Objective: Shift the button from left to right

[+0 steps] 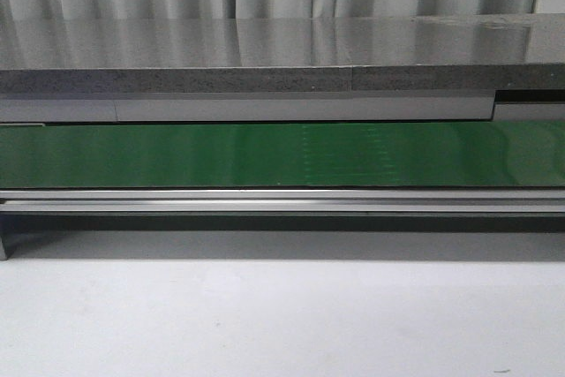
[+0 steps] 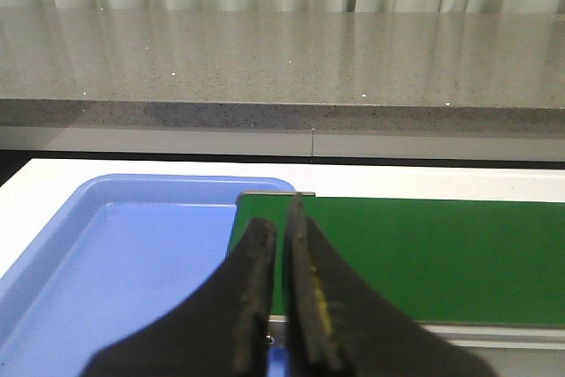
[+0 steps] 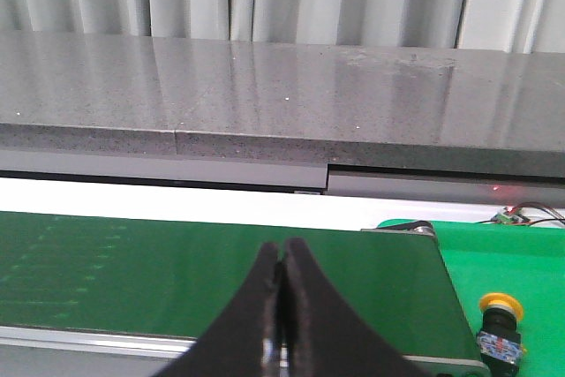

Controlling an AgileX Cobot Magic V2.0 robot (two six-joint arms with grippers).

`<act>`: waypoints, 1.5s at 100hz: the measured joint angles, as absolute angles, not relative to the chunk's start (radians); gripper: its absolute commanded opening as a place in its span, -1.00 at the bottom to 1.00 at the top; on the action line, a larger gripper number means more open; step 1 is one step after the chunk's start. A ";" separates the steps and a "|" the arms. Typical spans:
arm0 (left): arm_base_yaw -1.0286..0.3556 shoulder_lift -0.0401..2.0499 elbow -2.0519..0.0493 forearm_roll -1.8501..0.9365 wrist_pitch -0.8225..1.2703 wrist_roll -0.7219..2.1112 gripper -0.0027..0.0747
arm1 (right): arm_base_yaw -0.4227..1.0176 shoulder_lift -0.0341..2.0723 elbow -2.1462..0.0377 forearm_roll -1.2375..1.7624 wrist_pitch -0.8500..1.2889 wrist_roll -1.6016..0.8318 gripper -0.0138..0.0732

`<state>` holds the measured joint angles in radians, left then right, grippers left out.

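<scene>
Button [image 3: 500, 324] shows only in right wrist view; both arms' jaws pressed together, empty.

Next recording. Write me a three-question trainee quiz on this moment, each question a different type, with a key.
1. True or false: the button lies in the blue tray.
2. Multiple choice: the right gripper is A) open, B) shut on the button, C) shut and empty.
3. Fill in: in the front view, the long strip below the grey counter is the ____ belt.

Key
1. False. In the right wrist view it stands on a green surface past the belt's end; the tray shows only in the left wrist view, beside the shut left gripper.
2. C.
3. Green.
</scene>
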<state>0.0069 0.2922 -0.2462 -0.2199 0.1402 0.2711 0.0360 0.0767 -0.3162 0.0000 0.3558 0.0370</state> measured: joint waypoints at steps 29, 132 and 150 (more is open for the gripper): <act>0.007 0.292 -0.246 -0.220 0.140 0.271 -0.92 | 0.036 0.077 -0.316 0.000 0.356 0.037 -0.84; 0.007 0.292 -0.246 -0.220 0.140 0.271 -0.92 | 0.036 -0.009 -0.035 -0.051 0.232 0.036 -0.84; 0.007 0.292 -0.246 -0.220 0.140 0.271 -0.92 | 0.036 -0.009 0.022 -0.068 0.193 0.036 -0.84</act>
<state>0.0069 0.2922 -0.2462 -0.2199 0.1402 0.2711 0.0360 -0.0094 0.0223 -0.0685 0.1927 0.0363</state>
